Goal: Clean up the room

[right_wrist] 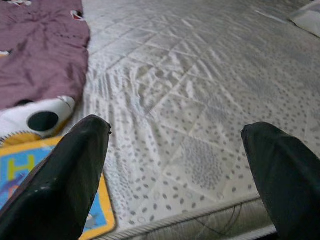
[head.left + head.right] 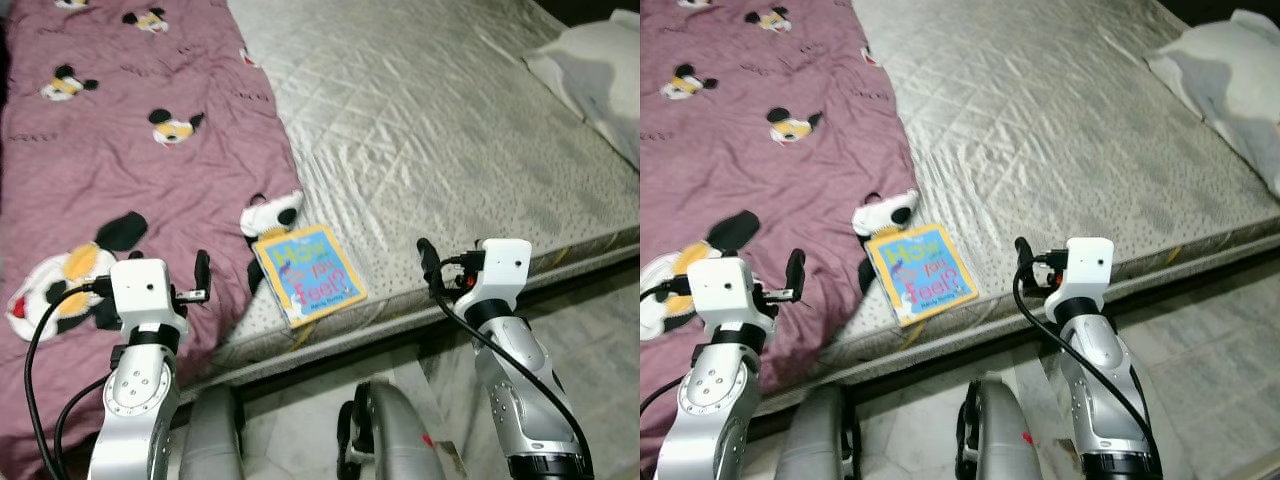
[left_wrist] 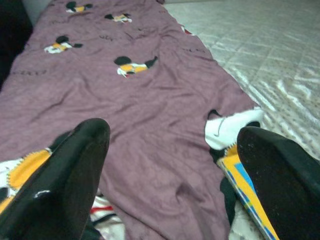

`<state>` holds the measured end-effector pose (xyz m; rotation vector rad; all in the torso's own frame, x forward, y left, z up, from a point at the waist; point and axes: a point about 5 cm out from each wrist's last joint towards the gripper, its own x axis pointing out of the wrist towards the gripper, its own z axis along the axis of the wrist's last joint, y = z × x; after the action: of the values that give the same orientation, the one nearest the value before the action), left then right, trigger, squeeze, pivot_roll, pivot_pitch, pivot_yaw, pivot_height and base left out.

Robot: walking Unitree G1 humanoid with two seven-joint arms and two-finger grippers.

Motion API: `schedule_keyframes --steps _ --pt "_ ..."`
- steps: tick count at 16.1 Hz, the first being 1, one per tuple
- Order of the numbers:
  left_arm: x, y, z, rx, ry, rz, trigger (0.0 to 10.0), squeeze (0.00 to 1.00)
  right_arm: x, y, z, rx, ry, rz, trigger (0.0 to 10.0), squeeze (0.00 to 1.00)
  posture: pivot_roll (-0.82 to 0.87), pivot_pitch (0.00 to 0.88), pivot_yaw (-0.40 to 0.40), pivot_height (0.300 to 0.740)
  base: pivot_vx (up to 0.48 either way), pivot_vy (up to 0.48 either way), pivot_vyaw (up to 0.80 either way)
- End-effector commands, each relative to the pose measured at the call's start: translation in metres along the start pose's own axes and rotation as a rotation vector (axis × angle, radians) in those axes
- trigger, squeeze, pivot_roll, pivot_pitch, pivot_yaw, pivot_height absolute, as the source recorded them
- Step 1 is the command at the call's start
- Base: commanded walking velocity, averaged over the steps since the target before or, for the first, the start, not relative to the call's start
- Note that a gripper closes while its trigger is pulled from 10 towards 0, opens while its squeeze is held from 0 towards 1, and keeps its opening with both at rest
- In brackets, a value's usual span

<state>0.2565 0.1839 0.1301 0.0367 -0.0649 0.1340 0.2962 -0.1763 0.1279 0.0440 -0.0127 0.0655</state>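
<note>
Hovering spread-fingered either side of the book [image 2: 308, 274], left gripper [image 2: 200, 280] and right gripper [image 2: 428, 265] are needing edge-on approach.

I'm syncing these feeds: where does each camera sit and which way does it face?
Left eye, right eye: head, looking down at the bed, book, both arms.
Left wrist: along the open left gripper at the blanket.
Right wrist: along the open right gripper at the sheet.
All share the book.
</note>
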Motion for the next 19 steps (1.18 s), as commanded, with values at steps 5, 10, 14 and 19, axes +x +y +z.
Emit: schedule_keyframes --steps 5,10,14,19 --pt "-0.002 0.003 -0.005 0.009 0.023 0.034 10.0 0.00 -0.002 0.002 -0.005 -0.032 0.020 0.052 10.0 0.00 -0.03 0.271 -0.048 0.566 0.000 0.000 0.00" --pt "-0.002 0.011 -0.006 -0.006 0.025 0.075 10.0 0.00 0.000 -0.001 -0.008 -0.031 0.031 0.054 10.0 0.00 -0.03 0.270 -0.048 0.566 0.000 0.000 0.00" --pt "-0.002 0.010 -0.005 -0.016 0.020 0.067 10.0 0.00 0.000 0.001 -0.009 -0.052 0.023 0.070 10.0 0.00 -0.03 0.267 -0.042 0.566 0.268 0.000 0.32" --pt "0.000 0.008 -0.005 -0.021 0.019 0.053 10.0 0.00 0.000 0.000 -0.010 -0.053 0.023 0.069 10.0 0.00 -0.03 0.262 -0.043 0.566 0.288 0.000 0.30"
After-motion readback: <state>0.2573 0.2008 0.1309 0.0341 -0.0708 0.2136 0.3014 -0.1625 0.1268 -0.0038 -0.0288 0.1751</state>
